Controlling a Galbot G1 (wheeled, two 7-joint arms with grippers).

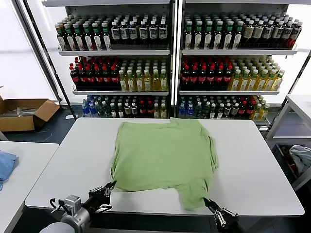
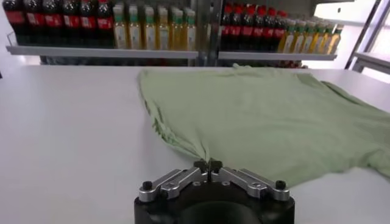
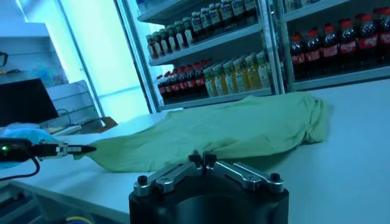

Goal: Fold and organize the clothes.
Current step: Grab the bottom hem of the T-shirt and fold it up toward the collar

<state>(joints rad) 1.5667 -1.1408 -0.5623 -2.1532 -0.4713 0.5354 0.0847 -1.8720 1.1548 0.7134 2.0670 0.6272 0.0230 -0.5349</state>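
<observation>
Both grippers sit at the near edge of the white table, low in the head view. On the left, the left gripper points at the near left corner of the light green shirt; its wrist view shows the two fingertips pressed together right at a gathered fold of the hem, though whether any cloth is caught between them cannot be told. On the right, the right gripper lies at the tip of the shirt's near right corner, which hangs toward the table edge. Its wrist view shows the fingertips closed against each other just in front of the cloth, and again a pinch on the fabric cannot be confirmed.

Spread flat on the middle of the table, the shirt shows a plain face upward, its far edge near the far side of the table and its right side bunched into folds.

Behind the table stand shelves packed with rows of bottles. A second white table at the left carries a blue cloth, and an open cardboard box sits on the floor beyond it.
</observation>
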